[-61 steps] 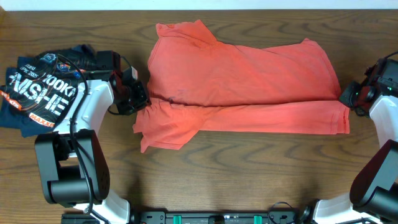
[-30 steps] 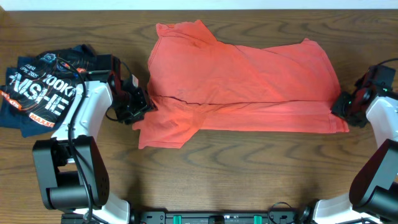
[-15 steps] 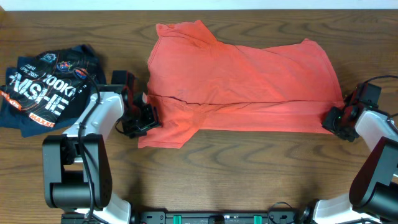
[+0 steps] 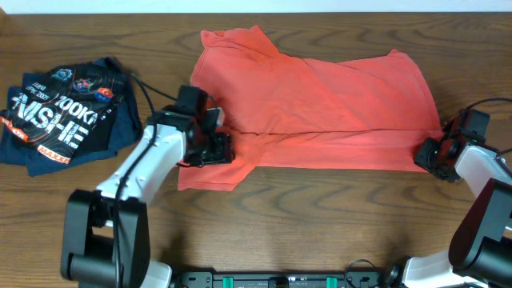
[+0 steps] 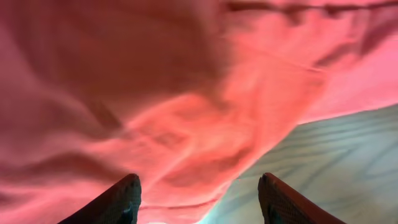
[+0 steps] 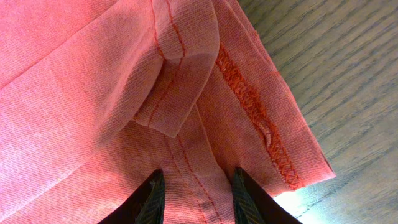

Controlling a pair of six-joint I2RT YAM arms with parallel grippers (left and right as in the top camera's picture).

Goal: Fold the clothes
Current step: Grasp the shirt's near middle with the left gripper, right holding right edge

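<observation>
From above, the coral-red T-shirt (image 4: pixel 320 96) lay spread across the middle of the wooden table (image 4: pixel 320 232), plain side up and with no print showing, its near edge folded over into a long band. The left gripper (image 4: pixel 214 150) hovered over the sleeve at the band's left end, and the right gripper (image 4: pixel 428 154) was at its right corner. Well off to the left lay a dark garment (image 4: pixel 60 120) with big white letters reading "NISHE" and "OOK" above them – the smaller orange lettering was too small to read. In the left wrist view, the fingers (image 5: pixel 121 202) stood wide apart with nothing between them, rumpled red cloth just beyond. In the right wrist view, the fingers (image 6: pixel 152 199) were narrowly parted astride the stitched hem – I could not tell whether they pinched it.
</observation>
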